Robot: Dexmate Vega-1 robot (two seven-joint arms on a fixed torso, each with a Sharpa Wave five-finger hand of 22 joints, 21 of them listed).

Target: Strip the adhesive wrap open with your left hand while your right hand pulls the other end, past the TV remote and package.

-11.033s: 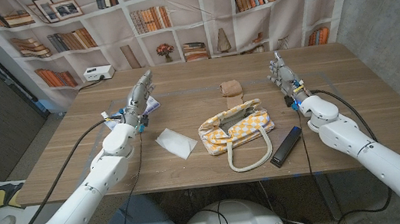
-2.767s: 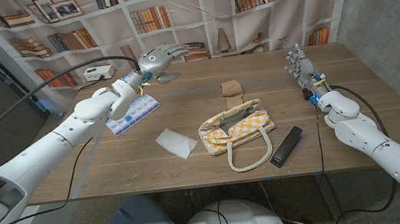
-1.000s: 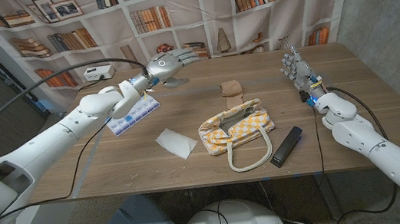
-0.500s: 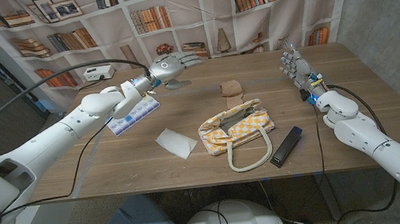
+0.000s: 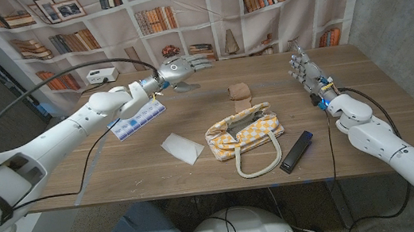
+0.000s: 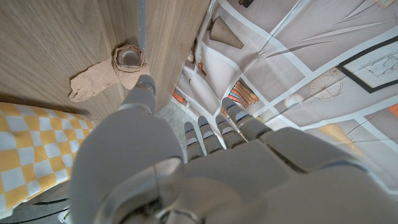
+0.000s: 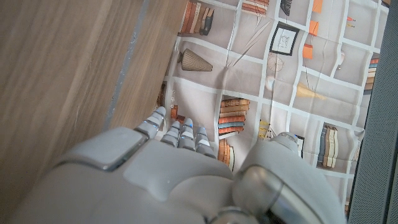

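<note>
The wooden bench [image 5: 199, 177] carried all the objects, and the yellow-and-white checked bag [image 5: 243, 130] near its middle serves here as the landmark. The adhesive wrap [image 5: 240, 90], a small tan roll with a loose tail, lay just behind the bag toward the bookshelf backdrop [image 5: 200, 5]; in the left wrist view the adhesive wrap [image 6: 118, 67] showed its hollow core and a flattened strip beside the bag's checked cloth [image 6: 31, 149]. The TV remote [image 5: 296, 151], a dark bar, lay just to the right of the bag, near the bag's cream handle loop. A white flat package [image 5: 182, 147] lay just to the left of the bag. Farther left of the bag, a blue-and-white card [image 5: 137, 118] lay partly under the left forearm.

The left robot hand [image 5: 175, 70] hung above the bench, behind and to the left of the bag, well apart from the wrap; its fingers [image 5: 198, 62] were spread and held nothing. The left wrist view showed the palm side of this left robot hand [image 6: 186, 168] with fingers extended and apart, aimed over the bench's far edge. The right robot hand [image 5: 303, 70] stood to the right of the bag and behind the remote, fingers up and parted, grasping nothing. The right wrist view showed the right robot hand [image 7: 174, 174] from behind, fingertips [image 7: 177, 132] extended toward the bookshelf backdrop.
</note>
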